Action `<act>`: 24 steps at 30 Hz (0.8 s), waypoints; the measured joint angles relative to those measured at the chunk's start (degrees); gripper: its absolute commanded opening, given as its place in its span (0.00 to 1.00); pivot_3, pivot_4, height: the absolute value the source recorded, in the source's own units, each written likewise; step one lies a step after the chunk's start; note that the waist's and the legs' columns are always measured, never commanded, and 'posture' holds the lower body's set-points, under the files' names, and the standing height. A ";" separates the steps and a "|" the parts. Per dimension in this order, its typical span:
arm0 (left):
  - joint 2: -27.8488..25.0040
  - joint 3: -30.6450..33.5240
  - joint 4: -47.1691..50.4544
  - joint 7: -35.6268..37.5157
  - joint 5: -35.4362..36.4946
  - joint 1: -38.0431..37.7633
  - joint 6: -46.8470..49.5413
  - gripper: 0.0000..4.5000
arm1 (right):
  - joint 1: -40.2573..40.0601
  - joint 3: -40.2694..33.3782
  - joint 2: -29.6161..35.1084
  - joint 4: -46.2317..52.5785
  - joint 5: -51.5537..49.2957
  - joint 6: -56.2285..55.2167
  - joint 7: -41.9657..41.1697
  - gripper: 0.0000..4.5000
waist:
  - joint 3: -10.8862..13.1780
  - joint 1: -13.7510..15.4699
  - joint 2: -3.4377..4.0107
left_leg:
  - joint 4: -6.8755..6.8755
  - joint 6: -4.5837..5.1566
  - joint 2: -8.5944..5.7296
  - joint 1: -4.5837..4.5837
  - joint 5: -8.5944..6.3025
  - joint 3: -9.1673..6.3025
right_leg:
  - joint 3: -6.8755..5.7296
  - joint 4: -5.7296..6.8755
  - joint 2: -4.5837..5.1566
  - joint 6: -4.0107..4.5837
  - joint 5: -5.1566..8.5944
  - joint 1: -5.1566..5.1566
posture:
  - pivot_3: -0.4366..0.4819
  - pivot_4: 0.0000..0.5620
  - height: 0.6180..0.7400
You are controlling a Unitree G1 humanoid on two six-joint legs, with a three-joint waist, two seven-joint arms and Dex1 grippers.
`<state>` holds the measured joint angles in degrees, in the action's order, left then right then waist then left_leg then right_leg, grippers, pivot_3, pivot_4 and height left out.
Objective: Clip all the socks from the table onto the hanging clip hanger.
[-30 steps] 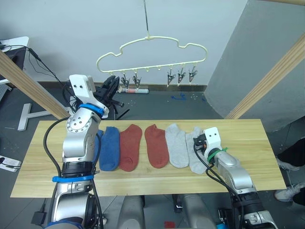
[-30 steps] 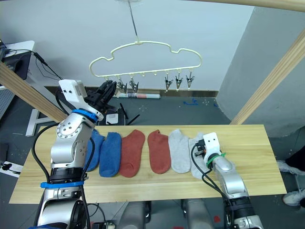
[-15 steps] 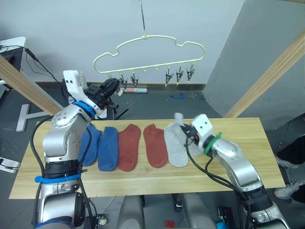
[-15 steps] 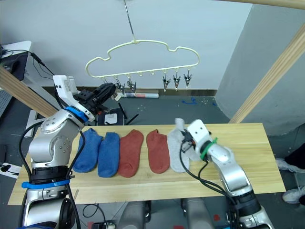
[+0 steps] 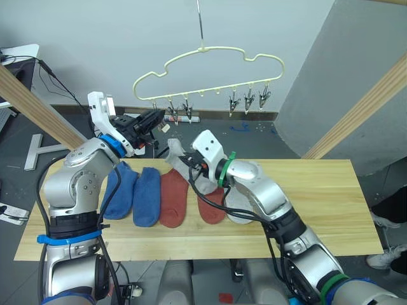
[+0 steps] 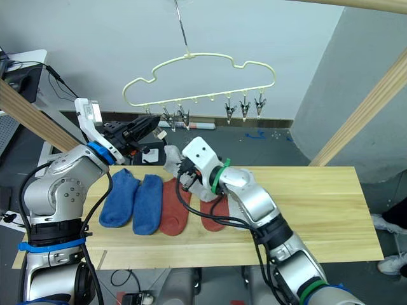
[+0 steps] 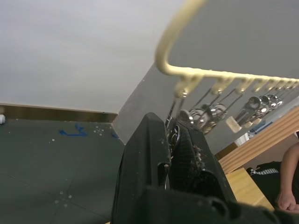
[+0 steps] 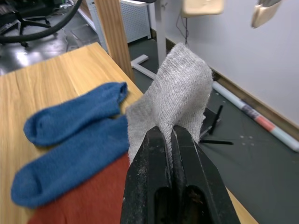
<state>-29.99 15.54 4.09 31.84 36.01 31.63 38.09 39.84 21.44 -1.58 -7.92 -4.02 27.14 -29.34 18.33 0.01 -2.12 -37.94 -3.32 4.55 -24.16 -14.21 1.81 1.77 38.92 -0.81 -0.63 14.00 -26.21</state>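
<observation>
The cream clip hanger (image 5: pixel 210 70) hangs above the table's (image 5: pixel 318 190) far edge, with grey clips (image 5: pixel 248 101) along its lower bar. My left gripper (image 7: pixel 170 128) is raised at the hanger's left end, shut on the leftmost clip (image 7: pixel 175 109). My right gripper (image 8: pixel 170 130) is shut on a light grey sock (image 8: pixel 180 88), held up over the row just below the left gripper (image 5: pixel 156 119). On the table lie two blue socks (image 5: pixel 147 196), a rust-red sock (image 5: pixel 173 198), a second red one (image 5: pixel 213 206) and a grey one (image 5: pixel 238 213), both partly under my right arm.
Thick wooden poles slant at the left (image 5: pixel 38 108) and the right (image 5: pixel 356 108) of the table. A long roll (image 6: pixel 191 125) and cables lie on the dark floor behind. The table's right third is bare wood.
My right gripper has lifted a grey sock off the right end of the row and carried it left and up, close to my left gripper. The left gripper has reached the leftmost clip.
</observation>
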 measured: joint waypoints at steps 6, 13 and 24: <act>0.00 -0.01 0.04 0.07 0.03 -0.02 0.30 0.03 | 1.40 -2.07 -2.71 -2.57 -0.62 -1.85 0.22 0.00 | 0.00 0.02 0.00 | -0.01 0.00 0.01 -0.06 0.00 -0.09 | -0.37 0.02 0.02 0.01 0.00 -0.01 | 0.56 0.54 0.70; 0.00 -0.02 0.25 0.13 0.02 -0.49 0.16 0.03 | 1.97 -2.45 -3.89 -2.58 -0.71 -3.15 0.20 0.00 | 0.00 0.06 0.00 | -0.02 -0.02 0.03 -0.22 0.02 -0.41 | -0.75 0.02 0.04 0.25 -0.14 -0.01 | 0.56 0.53 0.70; 0.00 -0.04 1.08 0.02 -0.14 -1.38 0.03 0.51 | 2.21 -3.43 -4.34 -3.03 -1.25 -3.74 0.09 0.00 | 0.00 0.12 0.00 | -0.03 -0.11 0.03 -0.26 0.07 -0.50 | -0.84 0.04 0.06 0.26 -0.15 -0.01 | 0.57 0.53 0.70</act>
<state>-29.98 15.49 5.17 31.85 35.87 30.25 38.12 42.05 18.00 -5.91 -10.95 -5.28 23.39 -29.25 18.33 0.14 -2.12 -37.97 -3.43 4.58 -24.42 -14.14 1.31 0.93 38.96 -0.76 -0.37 13.85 -26.22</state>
